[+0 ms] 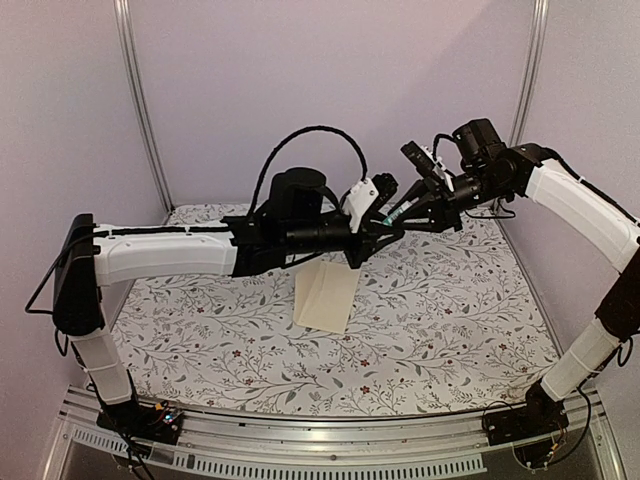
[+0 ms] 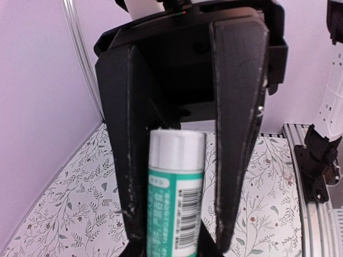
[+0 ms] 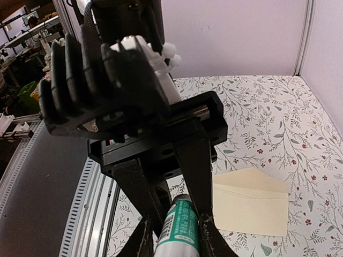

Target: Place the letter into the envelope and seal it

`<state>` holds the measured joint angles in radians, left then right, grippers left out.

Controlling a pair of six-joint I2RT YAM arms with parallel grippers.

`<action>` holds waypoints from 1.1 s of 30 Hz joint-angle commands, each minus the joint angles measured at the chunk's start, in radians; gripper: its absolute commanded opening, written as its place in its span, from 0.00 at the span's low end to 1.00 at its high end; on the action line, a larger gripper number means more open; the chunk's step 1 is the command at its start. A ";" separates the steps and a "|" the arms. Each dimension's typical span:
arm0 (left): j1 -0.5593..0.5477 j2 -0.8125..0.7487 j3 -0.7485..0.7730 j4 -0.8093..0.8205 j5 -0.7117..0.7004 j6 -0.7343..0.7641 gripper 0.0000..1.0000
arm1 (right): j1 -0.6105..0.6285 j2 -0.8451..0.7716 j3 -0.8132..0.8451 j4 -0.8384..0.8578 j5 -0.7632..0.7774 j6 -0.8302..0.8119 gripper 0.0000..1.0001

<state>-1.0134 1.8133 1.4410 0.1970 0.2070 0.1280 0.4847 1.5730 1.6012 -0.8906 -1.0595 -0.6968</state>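
1. Left tool (image 3: pixel 179 218) is clenched on a glue stick (image 2: pixel 176 203) with a teal label and white cap (image 2: pixel 177 150).
2. Right tool (image 2: pixel 177 238) meets it head-on and straddles the cap end. It's not gripping yet.
3. Label has a barcode (image 2: pixel 188 214); the print is too blurred to read.
4. Envelope (image 3: pixel 252 206) lies flat on the desk (image 1: pixel 450 310) below both tools, unprinted, flap side up.

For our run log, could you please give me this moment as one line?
left pincer: shut on glue stick | right pincer: astride white cap, not gripping yet | envelope: flat on table | letter: not visible
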 commanded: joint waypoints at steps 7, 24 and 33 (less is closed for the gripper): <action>0.022 0.015 0.036 0.044 0.026 -0.027 0.16 | 0.009 -0.001 -0.001 0.043 -0.047 0.044 0.22; 0.051 -0.118 -0.115 -0.030 -0.075 -0.024 0.36 | -0.015 0.038 0.047 0.131 0.065 0.177 0.07; 0.220 -0.256 -0.277 0.038 -0.059 -0.173 0.34 | 0.000 0.130 0.226 0.039 0.323 0.075 0.00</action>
<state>-0.8585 1.5829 1.1675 0.1890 0.1463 0.0490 0.4778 1.6608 1.7351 -0.8059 -0.8707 -0.5598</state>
